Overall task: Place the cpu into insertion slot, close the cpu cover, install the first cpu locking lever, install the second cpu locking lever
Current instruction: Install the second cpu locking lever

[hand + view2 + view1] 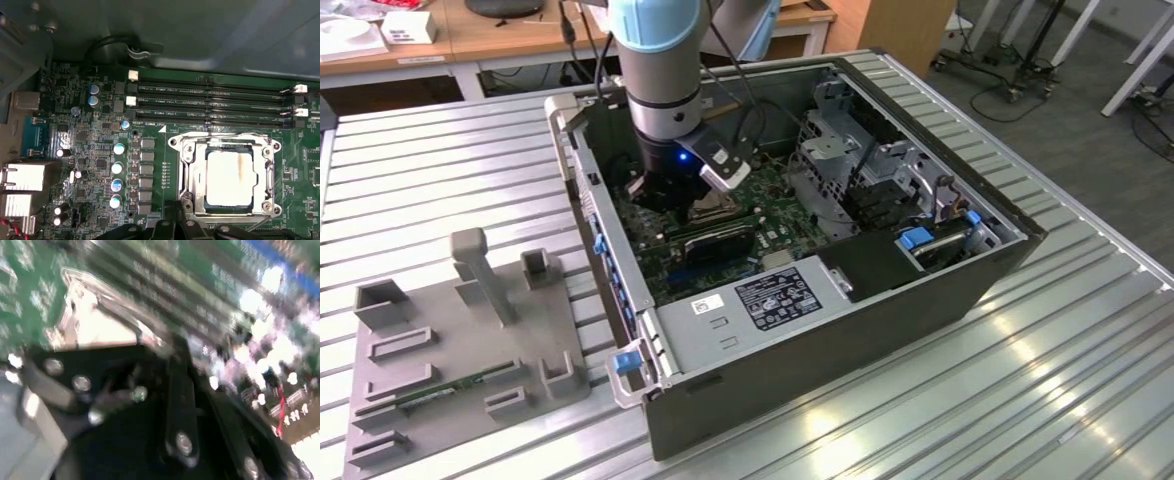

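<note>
Hanging low inside the open case, the gripper sits just over the socket area of the green board in the exterior view. Its black linkage shows along one edge of the first wrist view and fills much of the second wrist view; the claw is closed and holding nothing.

Just beyond the gripper's links, the cpu lies flat in the insertion slot, its pale metal top showing through the window of the cpu cover. The cover looks folded down over the chip, its silver frame running round all four sides. So the chip seems seated and the cover closed, and the work in hand is judged to be the locking levers; a thin bright wire edge shows along the frame in the second wrist view, though which lever it is cannot be told.

Doing this step well would call for pressing a lever down evenly and sideways under its catch, without sliding across the frame or nudging the chip.

Farther off lie the long memory slots, and beyond them the case wall.
</note>
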### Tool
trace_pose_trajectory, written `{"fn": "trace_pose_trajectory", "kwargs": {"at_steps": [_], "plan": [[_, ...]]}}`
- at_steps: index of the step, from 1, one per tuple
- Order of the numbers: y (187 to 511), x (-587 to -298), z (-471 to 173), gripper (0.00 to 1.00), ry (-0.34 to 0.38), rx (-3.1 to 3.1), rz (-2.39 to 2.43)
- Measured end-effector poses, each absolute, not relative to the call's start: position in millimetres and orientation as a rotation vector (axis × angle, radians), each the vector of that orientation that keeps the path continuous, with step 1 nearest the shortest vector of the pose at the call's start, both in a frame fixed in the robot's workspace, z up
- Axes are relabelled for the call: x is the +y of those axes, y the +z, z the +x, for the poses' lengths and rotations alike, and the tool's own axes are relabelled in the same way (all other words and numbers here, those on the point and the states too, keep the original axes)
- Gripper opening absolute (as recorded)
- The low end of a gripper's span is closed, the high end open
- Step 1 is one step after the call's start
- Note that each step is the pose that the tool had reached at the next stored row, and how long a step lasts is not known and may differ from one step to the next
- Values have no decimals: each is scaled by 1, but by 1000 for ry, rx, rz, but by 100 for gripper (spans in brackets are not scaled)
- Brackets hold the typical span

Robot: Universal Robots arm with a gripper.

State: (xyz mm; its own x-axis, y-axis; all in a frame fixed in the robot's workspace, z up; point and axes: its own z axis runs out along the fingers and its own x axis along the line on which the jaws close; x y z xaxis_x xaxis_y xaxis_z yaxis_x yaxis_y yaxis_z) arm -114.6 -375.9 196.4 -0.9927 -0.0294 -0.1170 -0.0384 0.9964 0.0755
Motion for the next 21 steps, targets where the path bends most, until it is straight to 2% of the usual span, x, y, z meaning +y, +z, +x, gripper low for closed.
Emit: {"fn": "trace_pose_trajectory", "kwargs": {"at_steps": [10, 21], "plan": [[200, -377, -115, 11, 118, 3023, -50], [231, -377, -114, 11, 117, 3024, -34]]}}
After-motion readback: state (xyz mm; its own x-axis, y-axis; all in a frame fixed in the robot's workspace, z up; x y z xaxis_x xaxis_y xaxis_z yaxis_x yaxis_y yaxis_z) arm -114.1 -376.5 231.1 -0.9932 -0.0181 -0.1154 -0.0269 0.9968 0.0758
